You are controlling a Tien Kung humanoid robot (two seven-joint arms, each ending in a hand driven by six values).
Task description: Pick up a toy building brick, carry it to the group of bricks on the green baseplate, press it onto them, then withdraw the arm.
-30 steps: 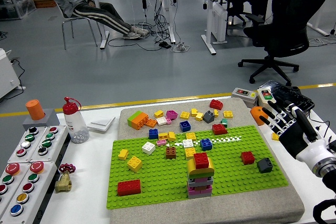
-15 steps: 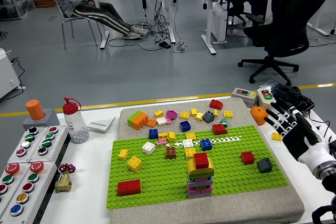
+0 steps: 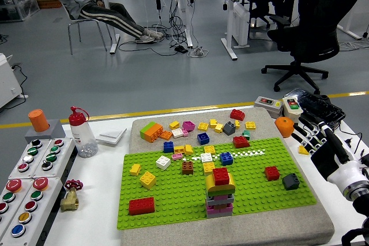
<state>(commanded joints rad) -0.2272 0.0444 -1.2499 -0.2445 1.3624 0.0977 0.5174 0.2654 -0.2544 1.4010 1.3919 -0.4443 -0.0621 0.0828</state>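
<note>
A stack of bricks stands near the front middle of the green baseplate, with a red brick on top of a yellow rounded one. Loose bricks lie scattered on the plate and on the grey mat behind it. My right hand is off the plate's right edge, its fingers spread and holding nothing. The left arm is out of view.
A clear bottle with a red cap and a panel of coloured buttons are at the left. A brass valve lies near them. An orange object and switch boxes sit at the back right.
My right hand has drawn back to the right and slightly down, away from the baseplate. The bricks have not moved.
</note>
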